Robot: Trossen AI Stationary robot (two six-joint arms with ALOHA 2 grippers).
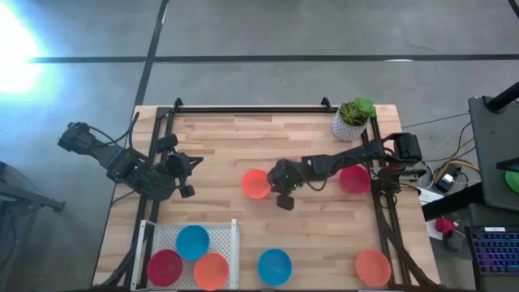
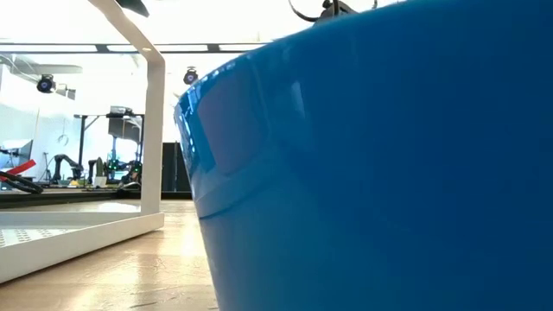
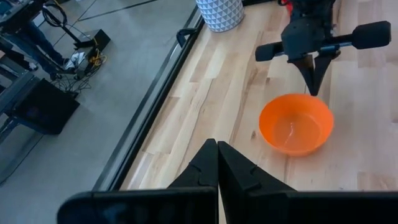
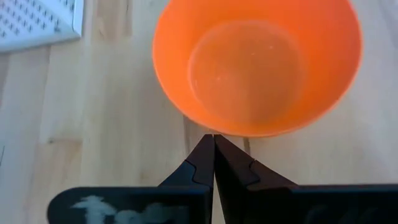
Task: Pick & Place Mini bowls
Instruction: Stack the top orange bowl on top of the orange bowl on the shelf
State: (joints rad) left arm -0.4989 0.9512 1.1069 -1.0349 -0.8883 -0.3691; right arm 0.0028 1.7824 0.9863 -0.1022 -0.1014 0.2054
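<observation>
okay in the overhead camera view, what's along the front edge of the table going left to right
Red bowl → blue bowl in the tray → orange bowl → tray's right wall → blue bowl on the table → second orange bowl.

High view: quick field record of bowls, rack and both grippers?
rack: white wire rack at the near left table edge
in rack: blue plastic mini bowl, red plastic mini bowl, orange plastic mini bowl
loose on table: mid-table orange bowl, near-edge blue bowl, right-side red bowl, near-right orange bowl
right gripper: shut, just beside the mid-table orange bowl
left gripper: shut, waiting at the left
</observation>
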